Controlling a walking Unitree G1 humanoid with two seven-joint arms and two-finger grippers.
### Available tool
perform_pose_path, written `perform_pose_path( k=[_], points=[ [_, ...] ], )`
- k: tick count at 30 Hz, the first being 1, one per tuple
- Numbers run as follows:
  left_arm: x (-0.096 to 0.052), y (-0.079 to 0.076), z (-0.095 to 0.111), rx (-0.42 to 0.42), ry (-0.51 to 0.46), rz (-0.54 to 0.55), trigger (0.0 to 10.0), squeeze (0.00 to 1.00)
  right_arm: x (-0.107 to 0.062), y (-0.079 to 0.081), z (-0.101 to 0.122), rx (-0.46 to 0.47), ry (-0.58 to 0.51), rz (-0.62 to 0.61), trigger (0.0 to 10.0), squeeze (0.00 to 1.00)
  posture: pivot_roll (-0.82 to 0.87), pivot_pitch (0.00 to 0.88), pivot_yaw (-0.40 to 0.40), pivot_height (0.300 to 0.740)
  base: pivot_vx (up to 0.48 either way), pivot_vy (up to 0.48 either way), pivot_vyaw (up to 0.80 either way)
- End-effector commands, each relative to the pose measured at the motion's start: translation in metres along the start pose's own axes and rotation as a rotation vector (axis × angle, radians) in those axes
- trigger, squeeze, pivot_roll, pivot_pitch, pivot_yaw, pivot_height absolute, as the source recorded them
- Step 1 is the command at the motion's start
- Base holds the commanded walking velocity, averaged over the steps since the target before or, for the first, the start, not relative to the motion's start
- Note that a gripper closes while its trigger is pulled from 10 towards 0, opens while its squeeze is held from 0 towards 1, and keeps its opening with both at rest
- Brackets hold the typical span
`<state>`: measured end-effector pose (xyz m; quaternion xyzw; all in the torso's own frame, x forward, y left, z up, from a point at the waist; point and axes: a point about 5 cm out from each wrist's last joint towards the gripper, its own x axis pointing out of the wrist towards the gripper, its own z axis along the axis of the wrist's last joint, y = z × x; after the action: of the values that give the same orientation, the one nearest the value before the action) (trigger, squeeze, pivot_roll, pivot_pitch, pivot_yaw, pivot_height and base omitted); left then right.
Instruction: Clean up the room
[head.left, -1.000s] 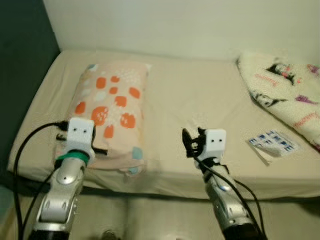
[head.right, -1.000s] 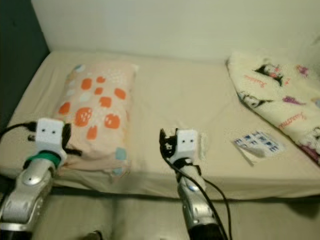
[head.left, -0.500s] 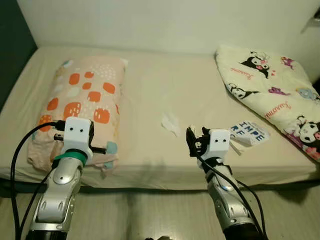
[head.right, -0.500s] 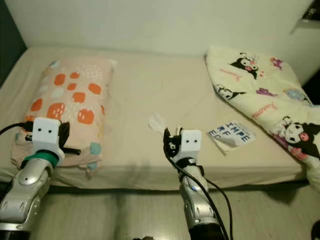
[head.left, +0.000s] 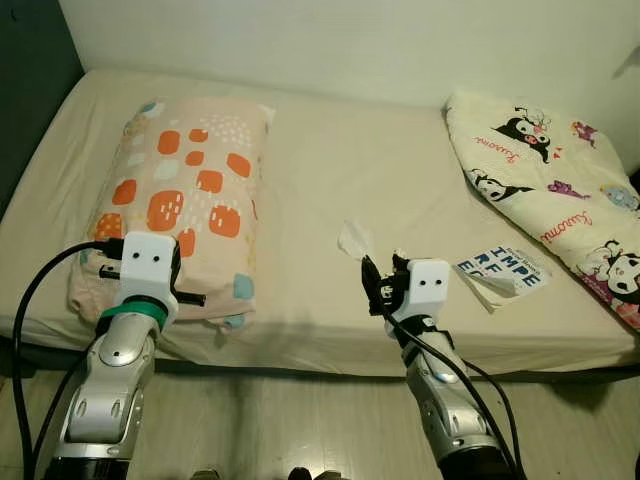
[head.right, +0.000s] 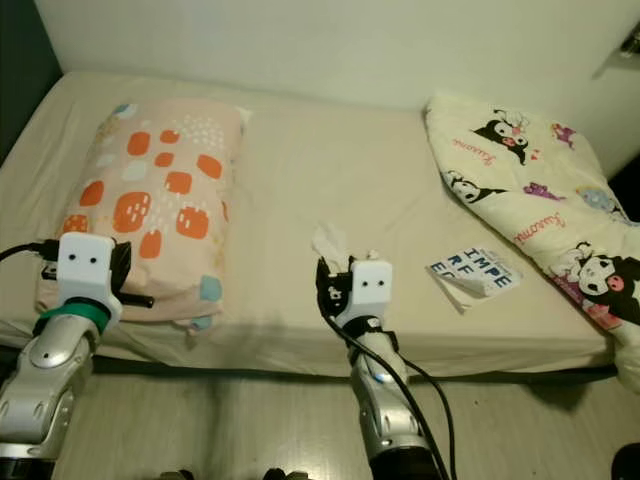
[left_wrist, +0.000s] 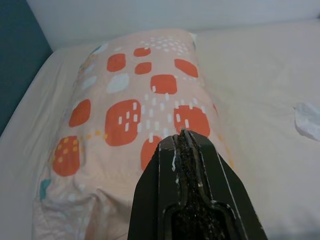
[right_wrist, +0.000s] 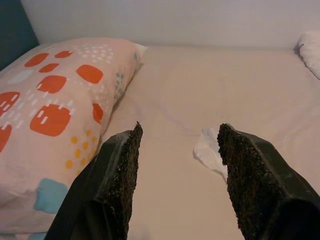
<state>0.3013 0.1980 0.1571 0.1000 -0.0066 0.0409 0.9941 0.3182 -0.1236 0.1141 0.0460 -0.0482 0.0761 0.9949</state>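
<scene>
One crumpled white tissue (head.left: 354, 240) lies on the bed (head.left: 330, 170), roughly mid-mattress, between the orange-spotted pillow (head.left: 185, 210) and the cartoon-print blanket (head.left: 545, 190). It is the likeliest piece of litter for the clean-up.

Change versus half a second back: the whole head view has shifted, so the camera has moved and not the bedding. The tissue now sits just beyond the right tool (head.left: 383, 287) in the head views, at about 11 o'clock from it; earlier it stood a little further off to that side. Reading: the robot has shifted left along the bed and is lining up on the tissue. Pick-up not yet begun.

Right tool state: released, its two fingers (right_wrist: 120, 170) spread wide. In the right wrist view the tissue (right_wrist: 210, 150) shows in the gap ahead of them, nearer the one finger than the other, apart from both. Judgement: needs a short reach forward plus a small sideways correction to centre the tissue before closing.

Left tool (left_wrist: 183, 145): clenched on nothing, fingers pressed together, hovering above the near end of the pillow. Idle for this step, by the look of it.

Also on the bed: a printed pamphlet (head.left: 502, 272) at about 3 o'clock from the right tool, near the blanket's edge. Probably a later item to tidy.
</scene>
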Motion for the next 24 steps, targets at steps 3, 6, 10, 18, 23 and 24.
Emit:
perform_pose_path(
  k=[3, 6, 10, 18, 23, 24],
  points=[
    [-0.0010, -0.0019, -0.0060, 0.016, 0.018, -0.004, 10.0, 0.00, -0.0038, -0.0051, -0.0060, -0.006, 0.021, -0.016, 10.0, 0.00, 0.11, 0.101, -0.059, 0.721, 0.270, -0.390, 0.00],
    [-0.0011, -0.0014, -0.0063, 0.016, 0.021, 0.003, 10.0, 0.00, -0.0043, -0.0054, -0.0060, -0.007, 0.021, -0.016, 10.0, 0.00, 0.11, 0.103, -0.060, 0.721, 0.270, -0.394, 0.00],
    [-0.0010, -0.0019, -0.0061, 0.013, 0.020, 0.001, 10.0, 0.00, -0.0044, -0.0053, -0.0062, -0.006, 0.021, -0.016, 10.0, 0.00, 0.11, 0.104, -0.059, 0.721, 0.274, -0.392, 0.00],
    [-0.0005, -0.0020, -0.0061, 0.012, 0.023, 0.004, 10.0, 0.00, -0.0044, -0.0057, -0.0064, -0.007, 0.022, -0.018, 10.0, 0.00, 0.11, 0.104, -0.059, 0.721, 0.243, -0.392, 0.00],
    [-0.0004, -0.0017, -0.0062, 0.008, 0.023, 0.007, 10.0, 0.00, -0.0045, -0.0059, -0.0067, -0.007, 0.024, -0.019, 10.0, 0.00, 0.11, 0.107, -0.060, 0.721, 0.268, -0.368, 0.00],
    [-0.0005, -0.0015, -0.0061, 0.007, 0.023, 0.007, 10.0, 0.00, -0.0046, -0.0058, -0.0068, -0.007, 0.024, -0.019, 10.0, 0.00, 0.11, 0.107, -0.060, 0.721, 0.262, -0.349, 0.00]
  ],
)
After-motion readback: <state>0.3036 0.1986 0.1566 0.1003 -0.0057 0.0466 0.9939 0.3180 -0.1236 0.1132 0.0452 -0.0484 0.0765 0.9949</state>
